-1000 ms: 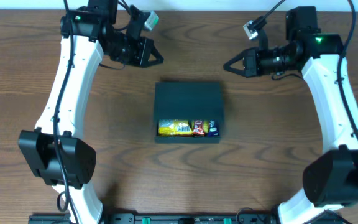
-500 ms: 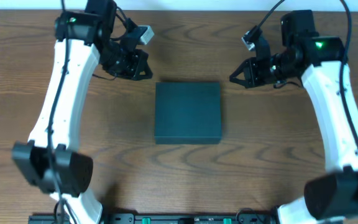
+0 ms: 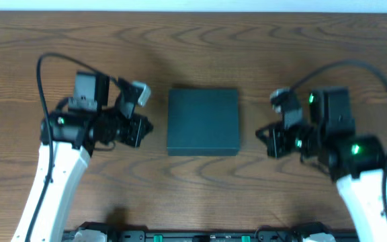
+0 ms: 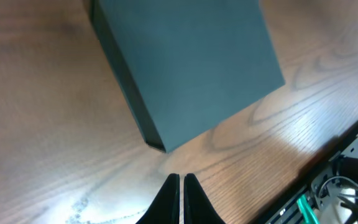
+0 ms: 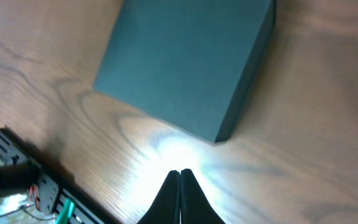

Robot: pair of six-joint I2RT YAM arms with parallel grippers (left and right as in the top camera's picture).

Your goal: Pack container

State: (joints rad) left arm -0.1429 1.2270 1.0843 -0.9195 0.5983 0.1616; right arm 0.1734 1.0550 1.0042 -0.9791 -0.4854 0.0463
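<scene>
1. At the middle of the tabletop (image 3: 200, 40): the container (image 3: 203, 121), a dark teal-black box lying flat, lid down and flush, contents hidden.
2. Just off its left side: the left tool (image 3: 145, 126), jaws pressed together, gripping nothing, pointed at the box and apart from it.
3. Off its right side, toward the front corner: the right tool (image 3: 262, 139), likewise closed and empty, near the box without touching.
4. From the left wrist: closed fingertips (image 4: 168, 199) high over the wood, aimed at the near corner of the container (image 4: 185, 62), bare tabletop between.
5. From the right wrist: closed fingertips (image 5: 168, 199) short of a container (image 5: 179, 62) corner, bright glare on the wood between.
6. Along the front edge: a black rail (image 3: 200, 236).
</scene>
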